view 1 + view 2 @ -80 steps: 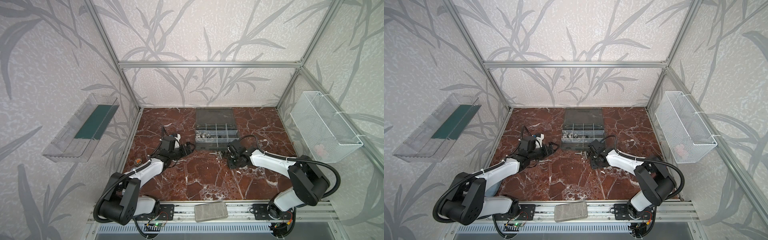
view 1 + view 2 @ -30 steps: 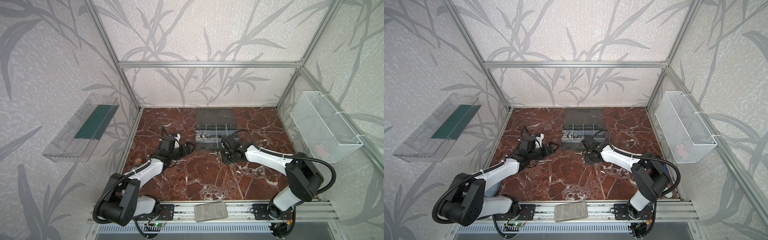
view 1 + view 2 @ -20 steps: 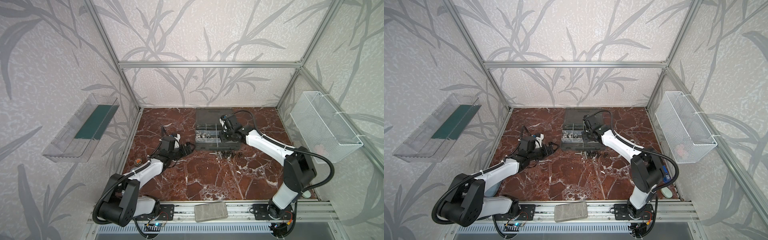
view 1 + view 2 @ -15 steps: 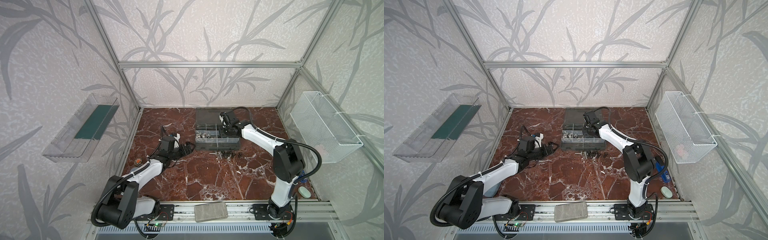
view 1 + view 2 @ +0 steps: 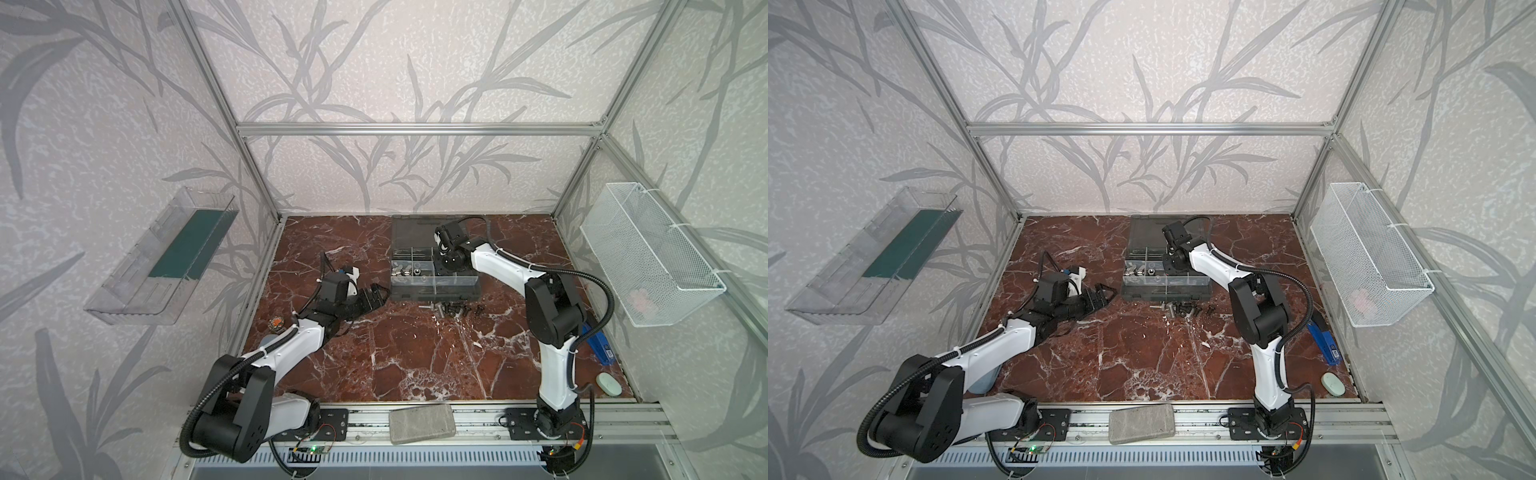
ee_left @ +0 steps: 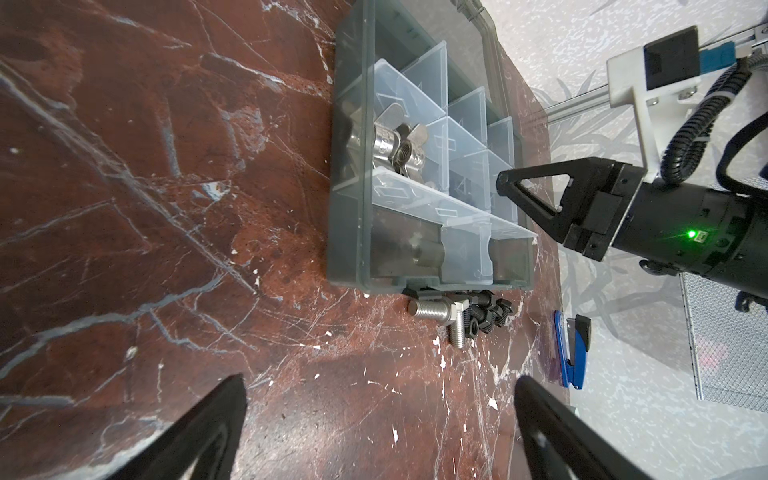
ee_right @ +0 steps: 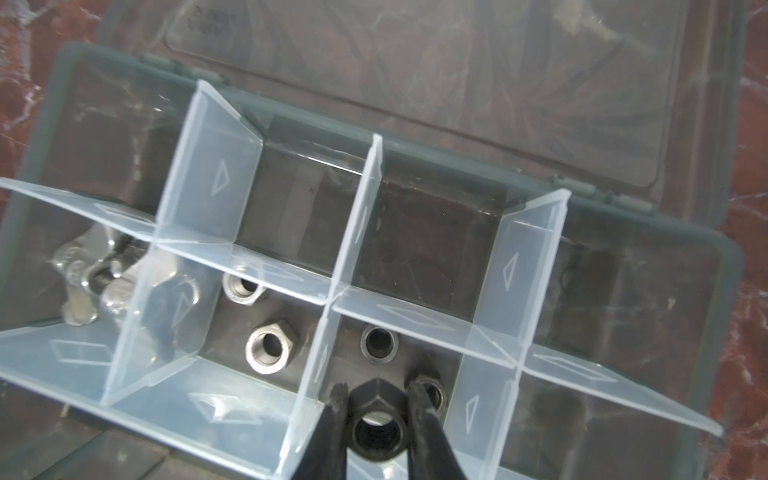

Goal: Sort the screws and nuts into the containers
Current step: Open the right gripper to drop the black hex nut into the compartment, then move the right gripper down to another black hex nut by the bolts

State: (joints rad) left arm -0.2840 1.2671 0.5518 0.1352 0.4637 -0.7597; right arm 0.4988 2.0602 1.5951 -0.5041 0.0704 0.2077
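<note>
Lower centre of right wrist view: right gripper (image 7: 376, 399) pinches black nut (image 7: 376, 424).
Target cell (image 7: 415, 326) lies straight beneath it.

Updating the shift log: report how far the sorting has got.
Done: wing nuts, silver hex nuts and black nuts lie in separate cells of the organizer case. In hand: the right gripper is shut on a black hex nut above that black-nut cell. Remaining: silver screws and black pieces beside the case; left gripper open, empty.
</note>
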